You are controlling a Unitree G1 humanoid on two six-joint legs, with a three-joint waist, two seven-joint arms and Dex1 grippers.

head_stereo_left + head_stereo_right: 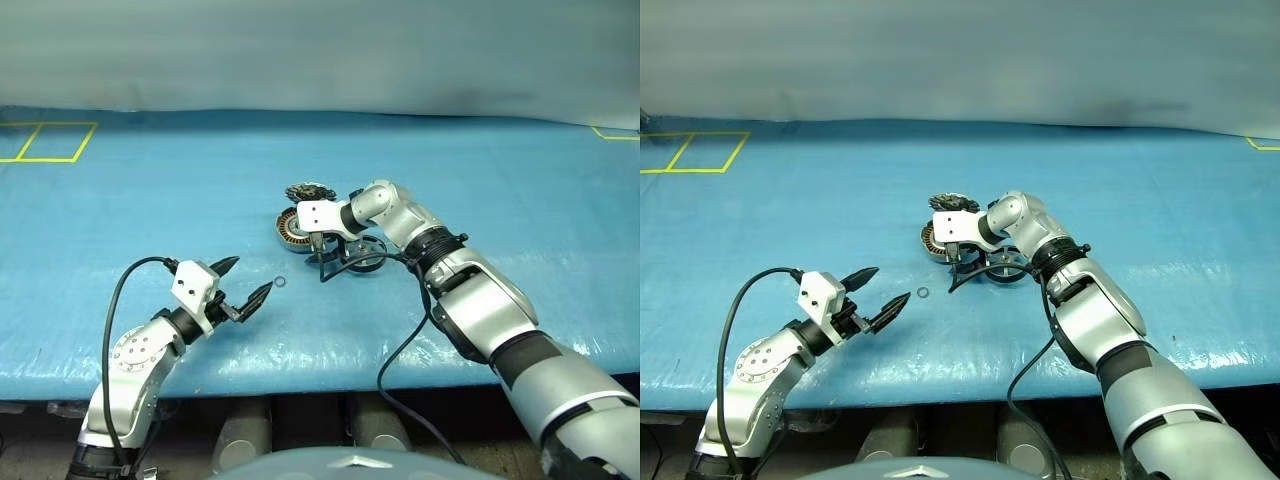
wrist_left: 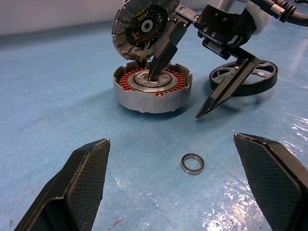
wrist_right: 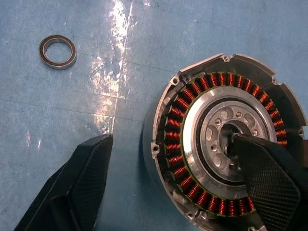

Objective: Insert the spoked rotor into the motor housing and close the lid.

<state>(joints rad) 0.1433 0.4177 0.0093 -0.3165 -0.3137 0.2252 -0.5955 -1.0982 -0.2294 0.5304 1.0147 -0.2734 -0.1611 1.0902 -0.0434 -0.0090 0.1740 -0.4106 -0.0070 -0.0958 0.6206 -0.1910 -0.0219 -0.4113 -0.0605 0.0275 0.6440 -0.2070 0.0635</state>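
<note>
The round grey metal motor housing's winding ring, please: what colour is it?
Copper-red winding ring, best in the right wrist view.

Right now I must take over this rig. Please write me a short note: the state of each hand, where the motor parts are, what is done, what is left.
Left hand: open, empty, hovering over the blue mat.
Right hand: open, holding nothing; one finger reaches into the hub of the motor housing, the other is outside its wall.
Spoked rotor: flat on the mat beside the housing, not inserted.
Lid: propped on edge behind the housing.
A small loose ring lies in front of the housing.
Done: nothing assembled. Left: insert rotor, close lid.
</note>
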